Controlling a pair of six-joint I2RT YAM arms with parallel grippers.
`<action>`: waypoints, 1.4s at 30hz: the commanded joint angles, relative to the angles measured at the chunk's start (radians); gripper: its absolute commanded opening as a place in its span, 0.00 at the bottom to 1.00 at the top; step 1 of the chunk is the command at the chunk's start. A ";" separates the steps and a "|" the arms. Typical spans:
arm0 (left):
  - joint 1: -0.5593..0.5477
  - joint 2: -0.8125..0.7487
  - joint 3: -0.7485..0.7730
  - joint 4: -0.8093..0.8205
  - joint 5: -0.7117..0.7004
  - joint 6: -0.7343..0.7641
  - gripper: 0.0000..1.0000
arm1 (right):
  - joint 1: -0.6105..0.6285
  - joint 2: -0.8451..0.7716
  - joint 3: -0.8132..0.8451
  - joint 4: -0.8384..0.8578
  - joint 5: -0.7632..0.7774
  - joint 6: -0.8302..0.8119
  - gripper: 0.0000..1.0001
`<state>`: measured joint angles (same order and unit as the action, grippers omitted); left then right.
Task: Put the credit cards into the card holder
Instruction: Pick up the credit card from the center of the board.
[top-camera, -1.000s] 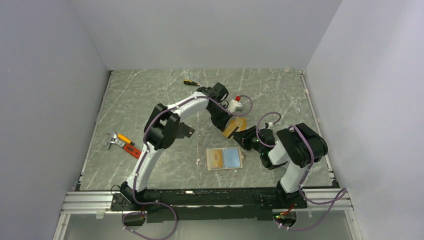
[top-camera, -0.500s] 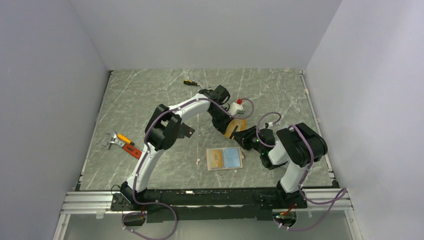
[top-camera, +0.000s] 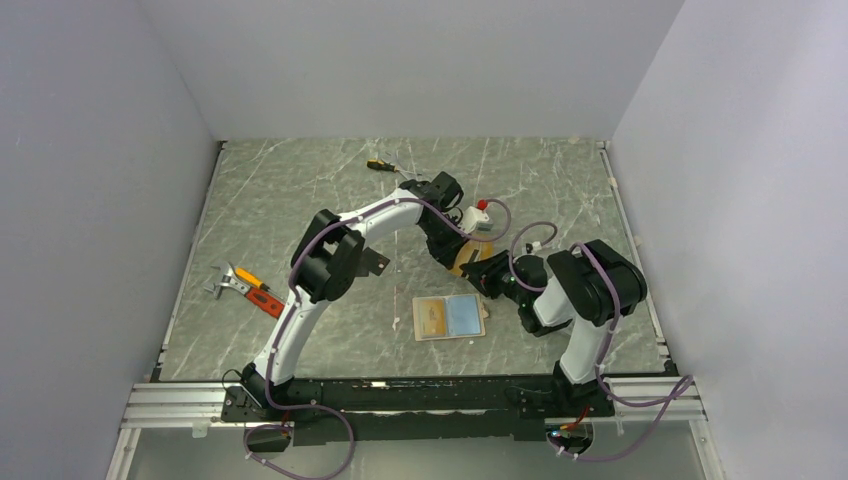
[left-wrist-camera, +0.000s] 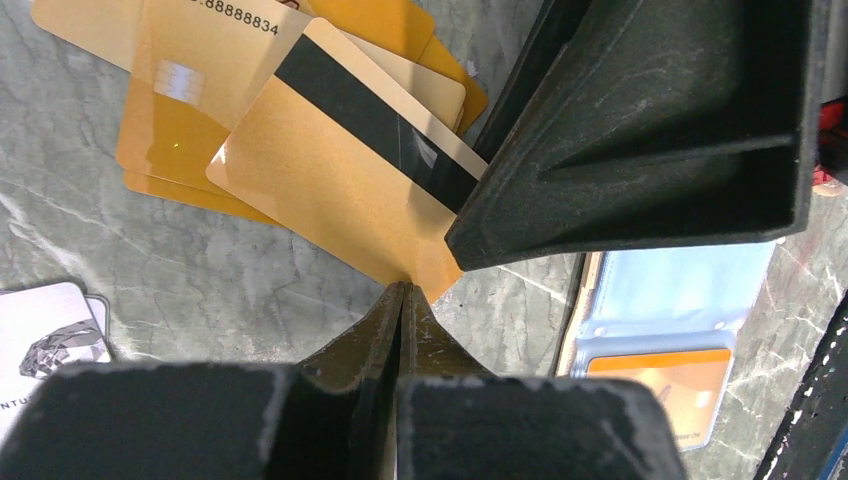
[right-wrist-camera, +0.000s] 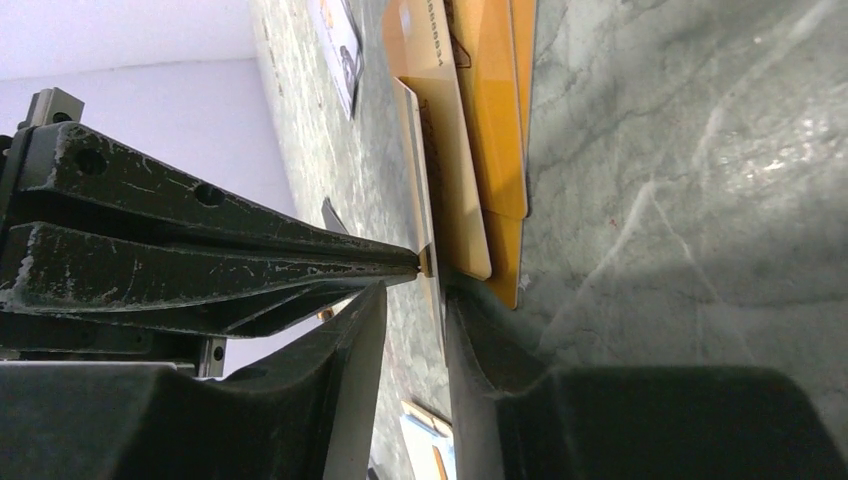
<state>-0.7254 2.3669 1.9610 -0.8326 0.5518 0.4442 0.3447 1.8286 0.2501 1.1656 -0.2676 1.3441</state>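
While the L gripper (left-wrist-camera: 402, 292) has its fingers pressed tight together on one corner of a gold card (left-wrist-camera: 330, 190) (mag stripe facing the wrist cam), the R gripper (right-wrist-camera: 415, 300) sits right opposite it. The R jaws stand apart w/ the same card's edge in the gap between them. Can't tell if either R pad actually touches it. One R finger (left-wrist-camera: 640, 130) overlaps the stripe end of the card in the left wrist view.

The held card is tilted, its pinched end raised off the rest of the gold cards (left-wrist-camera: 190, 120), which lie fanned and overlapping flat on the table (top-camera: 300, 200); one shows embossed nos. A white card (left-wrist-camera: 45, 335) lies just beside that pile, apart from it.

The card holder (top-camera: 449, 317) lies open and flat on the table, near the grippers on the side toward the arm bases, not touched by either. One half is blue, the other has an orange card in its pocket.

Elsewhere: small white part w/ red cable plug on the L wrist, a screwdriver (top-camera: 379, 165) toward the back, hand tools (top-camera: 245, 285) at far left.
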 joint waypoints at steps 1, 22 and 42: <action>-0.012 -0.018 -0.030 0.007 -0.016 0.029 0.05 | 0.008 0.033 -0.011 -0.070 0.011 -0.026 0.29; 0.071 -0.220 0.074 -0.136 -0.017 0.008 0.31 | 0.032 -0.336 0.041 -0.396 -0.021 -0.289 0.00; 0.251 -0.704 -0.043 -0.215 0.489 0.019 0.99 | 0.030 -0.781 0.366 -0.883 -0.471 -0.879 0.00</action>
<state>-0.4503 1.7374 1.9980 -1.0164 0.8791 0.4122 0.3763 1.0882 0.5163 0.3618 -0.5575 0.6132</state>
